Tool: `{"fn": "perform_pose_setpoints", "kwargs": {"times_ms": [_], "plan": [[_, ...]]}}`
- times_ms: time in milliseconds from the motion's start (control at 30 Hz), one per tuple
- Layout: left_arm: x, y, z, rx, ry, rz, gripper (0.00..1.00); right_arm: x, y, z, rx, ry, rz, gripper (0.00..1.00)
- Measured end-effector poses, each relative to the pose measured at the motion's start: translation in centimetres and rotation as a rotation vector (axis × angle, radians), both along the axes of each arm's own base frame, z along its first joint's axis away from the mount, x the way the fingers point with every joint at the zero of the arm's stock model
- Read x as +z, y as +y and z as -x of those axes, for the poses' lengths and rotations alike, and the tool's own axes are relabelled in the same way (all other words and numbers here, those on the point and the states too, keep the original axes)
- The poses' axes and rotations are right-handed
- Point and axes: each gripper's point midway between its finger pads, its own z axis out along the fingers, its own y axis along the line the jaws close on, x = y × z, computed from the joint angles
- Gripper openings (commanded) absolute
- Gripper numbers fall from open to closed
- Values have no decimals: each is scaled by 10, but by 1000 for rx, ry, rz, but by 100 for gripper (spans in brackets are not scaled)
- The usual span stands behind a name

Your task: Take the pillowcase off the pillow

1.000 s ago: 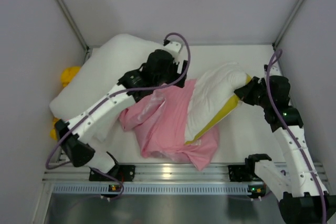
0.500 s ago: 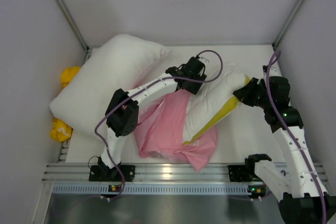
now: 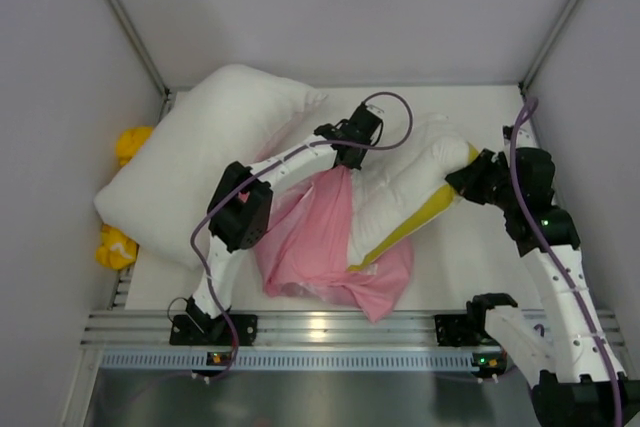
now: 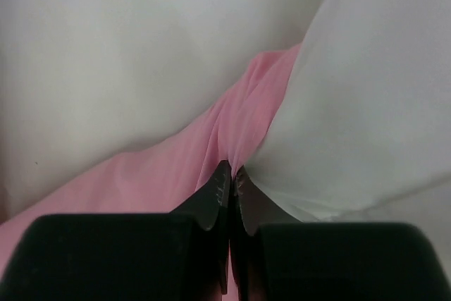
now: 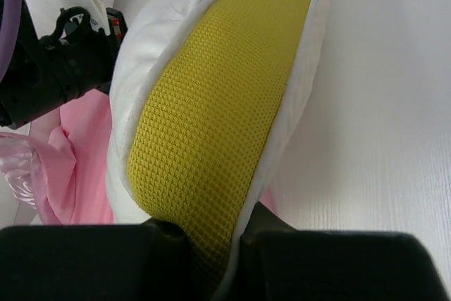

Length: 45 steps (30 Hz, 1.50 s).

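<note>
Soft, even light comes from overhead and it's bright all round, with only faint shadows on the white tabletop [image 3: 455, 247] and a glint off the metal rail [image 3: 320, 327]. The left wrist view is blurry and its whites are washed out. The right wrist view is crisp on the pillow [image 5: 211, 118] weave.

White table [image 3: 470, 247] — pale grey walls [image 3: 350, 7]

Pillow [image 5: 176, 26]: white, fills the middle, running from 12 o'clock down to 6 o'clock.
Band [image 5: 225, 103]: yellow mesh, along the pillow's edge, facing the camera.
Right gripper [image 5: 211, 248]: at 6 o'clock, black fingers [image 5: 91, 262] clamped on the pillow's lower end, the band pinched between them.
Pillowcase [image 5: 77, 167]: pink, bunched at 8 o'clock, just beside the pillow's white side.
Left arm [image 5: 56, 75]: black, at 10 o'clock, against the pillow.
Table [image 5: 380, 103]: white, at 3 o'clock.
</note>
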Motion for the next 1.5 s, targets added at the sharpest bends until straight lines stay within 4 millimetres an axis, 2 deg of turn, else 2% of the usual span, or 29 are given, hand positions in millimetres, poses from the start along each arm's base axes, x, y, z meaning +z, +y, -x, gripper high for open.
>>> {"fn": "perform_pose_setpoints", "kwargs": {"times_ms": [100, 133, 200, 233, 300, 400, 567, 600, 667, 767, 867, 1000, 1100, 1200, 1267, 1400, 1500], "plan": [[0, 7, -4, 22, -8, 6, 0, 2, -2, 2, -8, -6, 4, 0], [2, 9, -3, 29, -12, 15, 0, 2, -2, 3, -12, -6, 5, 10], [10, 13, 1, 39, -26, 38, 0, 0, -5, 3, -30, -4, 9, 45], [17, 16, 4, 45, -40, 57, 0, -3, -8, 2, -50, 0, 15, 76], [35, 30, 13, 67, -69, 93, 0, -9, -15, 1, -88, 8, 40, 89], [72, 57, 31, 107, -127, 160, 0, -26, -17, -3, -94, 64, 52, 92], [156, 82, 51, 139, -307, 324, 0, -57, -6, -8, -42, 186, 34, 92], [169, 87, 57, 141, -342, 358, 0, -58, -6, -7, -40, 191, 34, 93], [183, 96, 68, 140, -378, 397, 0, -52, -6, -6, -34, 165, 36, 93], [190, 104, 80, 137, -421, 445, 0, -29, -9, -2, -38, 93, 46, 93], [186, 108, 87, 140, -430, 471, 0, 12, -14, -6, -53, -11, 68, 93], [181, 112, 101, 137, -421, 522, 0, 74, -15, -19, -47, -155, 84, 95], [183, 119, 115, 133, -420, 564, 0, 97, -18, -33, -59, -200, 110, 96], [189, 122, 130, 113, -422, 603, 0, 99, -23, -51, -75, -193, 153, 97], [194, 126, 137, 108, -426, 625, 0, 92, -21, -64, -46, -174, 172, 96], [204, 132, 151, 100, -433, 674, 0, 64, 2, -85, 110, -112, 168, 95], [212, 136, 160, 92, -437, 707, 0, 46, 19, -92, 213, -94, 129, 95]]}}
